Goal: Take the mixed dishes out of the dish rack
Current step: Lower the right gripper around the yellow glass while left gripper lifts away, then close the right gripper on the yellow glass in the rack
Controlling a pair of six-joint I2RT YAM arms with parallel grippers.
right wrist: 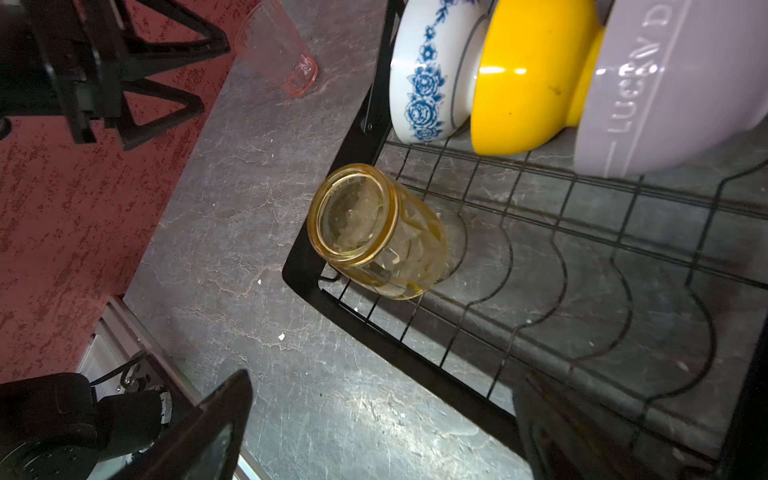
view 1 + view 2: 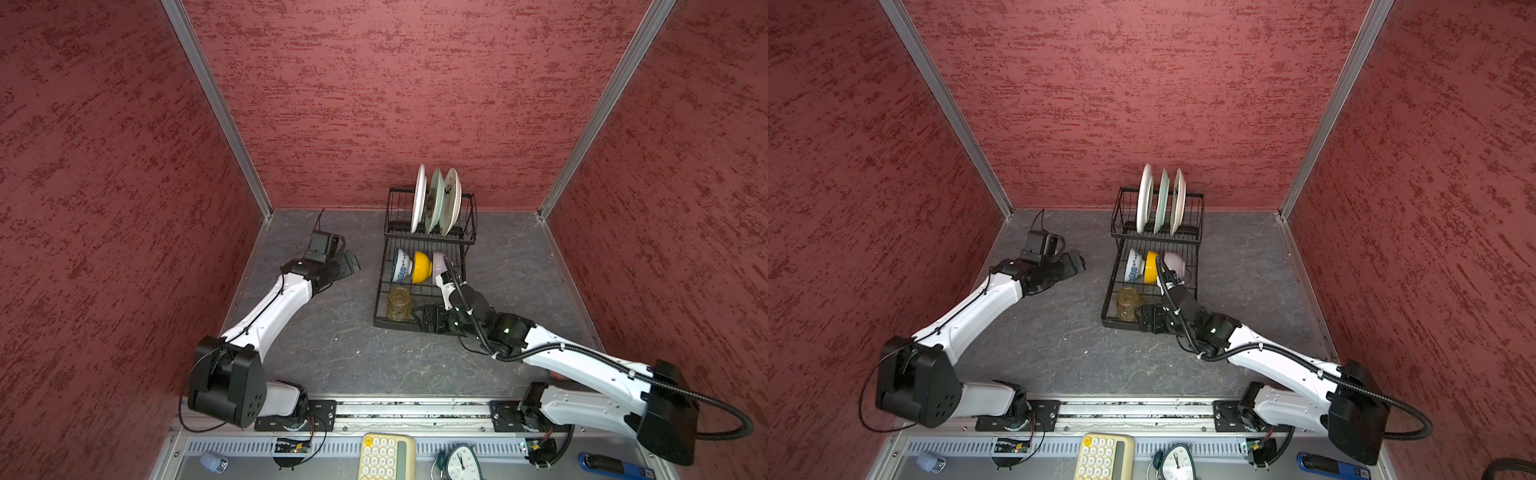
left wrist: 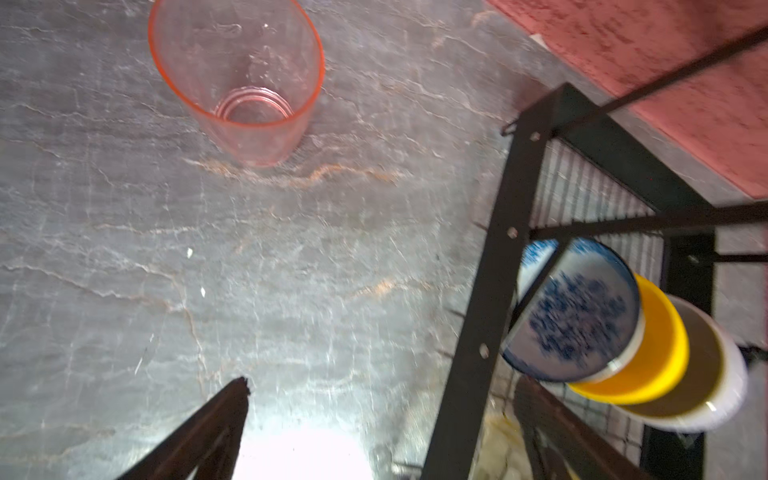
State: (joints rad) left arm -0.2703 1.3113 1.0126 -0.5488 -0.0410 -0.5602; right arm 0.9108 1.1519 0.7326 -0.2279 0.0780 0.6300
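Observation:
The black wire dish rack (image 2: 380,322) stands at the back middle in both top views. Three plates stand upright in its tall basket: white (image 2: 419,195), pale green (image 2: 435,195) and cream (image 2: 453,199). On its flat tray lean a blue-white bowl (image 1: 428,75), a yellow bowl (image 1: 523,79) and a lavender bowl (image 1: 665,95). An amber tumbler (image 1: 374,228) sits mouth down and tilted at the tray's front corner. My right gripper (image 1: 386,378) is open just short of it. A pink tumbler (image 3: 237,79) stands upright on the table, left of the rack. My left gripper (image 3: 382,386) is open and empty.
Red walls close in the grey stone tabletop (image 2: 332,345) on three sides. The rack's corner post (image 3: 490,291) is close beside my left gripper. Beyond the front rail lie a cream calculator (image 2: 386,457), a clock (image 2: 461,461) and a blue tool (image 2: 611,465).

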